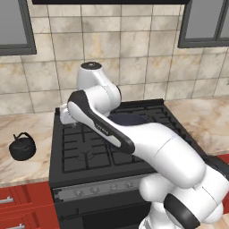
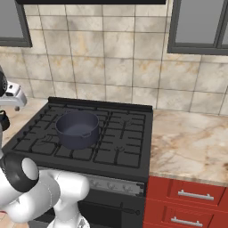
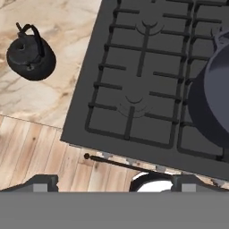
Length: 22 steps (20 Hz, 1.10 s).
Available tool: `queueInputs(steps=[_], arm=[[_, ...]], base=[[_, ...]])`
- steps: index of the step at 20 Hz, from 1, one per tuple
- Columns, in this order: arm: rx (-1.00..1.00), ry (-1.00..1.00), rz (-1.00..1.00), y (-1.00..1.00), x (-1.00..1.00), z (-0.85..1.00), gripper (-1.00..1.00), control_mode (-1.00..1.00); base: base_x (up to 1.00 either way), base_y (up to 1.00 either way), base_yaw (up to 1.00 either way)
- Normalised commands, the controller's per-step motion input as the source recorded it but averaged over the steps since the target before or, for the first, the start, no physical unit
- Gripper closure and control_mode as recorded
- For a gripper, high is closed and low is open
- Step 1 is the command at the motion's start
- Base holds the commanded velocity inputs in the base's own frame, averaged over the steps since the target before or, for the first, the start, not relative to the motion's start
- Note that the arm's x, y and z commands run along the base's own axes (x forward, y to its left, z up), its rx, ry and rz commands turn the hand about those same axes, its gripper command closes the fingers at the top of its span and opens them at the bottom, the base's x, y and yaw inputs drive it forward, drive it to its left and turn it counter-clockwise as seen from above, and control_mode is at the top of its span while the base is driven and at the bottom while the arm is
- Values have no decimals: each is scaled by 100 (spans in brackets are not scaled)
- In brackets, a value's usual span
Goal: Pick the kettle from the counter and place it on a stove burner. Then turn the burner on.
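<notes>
kettle waiting on the worktop, arm above the range

the kettle (image 3: 30, 53) looks rigid and probably has some weight for its size, like cast metal; its round, smooth sides would likely slip between flat fingers. the arched handle over the top seems the sensible place to take hold, closing across the bar near its highest point so the body hangs level beneath. the lid knob looks too small to trust, and the spout would tip it

it is small, squat and black all over, with a thin arched handle, a knob on the lid and a short spout. it stands upright on the beige marbled worktop (image 1: 27, 127), left of the black stove and well apart from its edge

the gripper (image 3: 114, 181) hangs above the front of the stove with its jaws spread wide and nothing between them. the left-front stove burner (image 3: 134, 105) under the grate bars is bare, while a larger dark grey pot (image 2: 77, 129) sits further along the range. picking up has not begun
</notes>
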Motion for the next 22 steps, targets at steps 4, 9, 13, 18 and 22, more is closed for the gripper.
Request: queueInputs(steps=[4,9,13,18,22], arm=[[6,0,10,27,0,-27,-100,-100],[3,0,10,34,0,-40,-100,-100],[1,0,8,24,2,-41,-100,-100],[1,0,1,12,15,-19,-100,-100],[5,0,0,11,21,-1,-100,-100]], base=[[0,0,0],[0,0,0],[0,0,0],[0,0,0],[0,0,0]])
